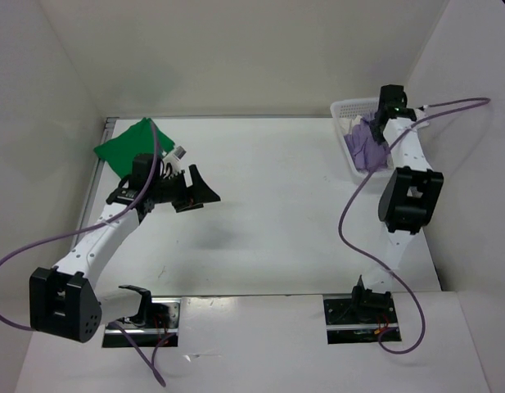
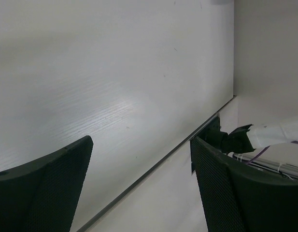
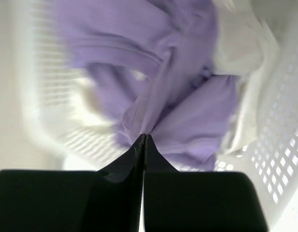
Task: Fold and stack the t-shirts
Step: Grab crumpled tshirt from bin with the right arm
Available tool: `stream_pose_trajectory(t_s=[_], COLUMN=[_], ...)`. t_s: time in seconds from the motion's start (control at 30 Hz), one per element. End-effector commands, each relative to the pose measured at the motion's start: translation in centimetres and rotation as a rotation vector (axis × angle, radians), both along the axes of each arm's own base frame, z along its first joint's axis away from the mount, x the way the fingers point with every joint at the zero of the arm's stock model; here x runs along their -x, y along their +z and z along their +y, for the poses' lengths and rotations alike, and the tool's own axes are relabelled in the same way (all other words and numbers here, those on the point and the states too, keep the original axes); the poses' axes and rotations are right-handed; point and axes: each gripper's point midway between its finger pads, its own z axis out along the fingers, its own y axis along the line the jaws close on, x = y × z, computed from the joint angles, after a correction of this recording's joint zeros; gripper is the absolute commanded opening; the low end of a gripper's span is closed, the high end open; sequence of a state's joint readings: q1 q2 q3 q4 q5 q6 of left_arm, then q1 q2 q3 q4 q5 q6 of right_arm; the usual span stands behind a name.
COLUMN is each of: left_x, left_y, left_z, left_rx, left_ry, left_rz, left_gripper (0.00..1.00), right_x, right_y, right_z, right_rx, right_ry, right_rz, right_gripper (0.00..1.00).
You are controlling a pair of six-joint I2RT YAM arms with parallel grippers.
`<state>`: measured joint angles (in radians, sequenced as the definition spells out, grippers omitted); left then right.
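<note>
Purple fabric of the light purple t-shirt (image 3: 153, 111) lies directly ahead of the right gripper (image 3: 143, 137), bunched inside the white mesh basket (image 3: 279, 159) at the far right corner of the table (image 1: 277, 213). The right gripper's jaws are pressed together, and the cloth's creases converge on the tips, so the jaws appear to pinch a fold of this shirt; the wrist view is blurred. In this crumpled state the garment has no clear long axis; its creases fan away from the tips toward the basket's far wall. The white t-shirt (image 3: 235, 43) lies crumpled beside it in the same basket, touching it. The right arm is the nearer arm by far. The left gripper (image 1: 201, 195) hangs over bare table with its jaws spread wide and nothing between them, well apart from the basket and near the green t-shirt (image 1: 129, 143), which lies flat and folded at the far left corner.
</note>
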<state>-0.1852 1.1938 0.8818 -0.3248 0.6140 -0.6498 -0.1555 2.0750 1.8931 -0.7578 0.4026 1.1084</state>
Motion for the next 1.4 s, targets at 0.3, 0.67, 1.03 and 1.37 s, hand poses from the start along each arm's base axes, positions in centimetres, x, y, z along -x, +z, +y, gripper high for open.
stream_pose_trajectory(t_s=[0.3,0.67,1.03,1.37], left_x=[-4.1,-6.2,-3.7,-2.5], left_y=[3.3,2.1,1.3,0.4], left_z=[0.9,4.8,4.9,4.0], left_rx=[0.047,0.042,-0.006,0.026], left_ry=[0.138,0.318,0.259,0.187], left_rz=[-0.009,0.022,0.005,0.04], left_gripper=[0.91,0.91,0.91,0.92], right_x=[11.2,12.5,1.3,-2.7], right_y=[42.4,36.8,11.8,-1.2], right_z=[14.4,19.6,3.3,1.3], right_rx=[0.092,0.064,0.16,0.101], right_ry=[0.728,0.889,0.358,0.179], right_rz=[-0.996,-0.873,-0.3,-0.044], right_gripper=[0.0,0.02,0.16,0.51])
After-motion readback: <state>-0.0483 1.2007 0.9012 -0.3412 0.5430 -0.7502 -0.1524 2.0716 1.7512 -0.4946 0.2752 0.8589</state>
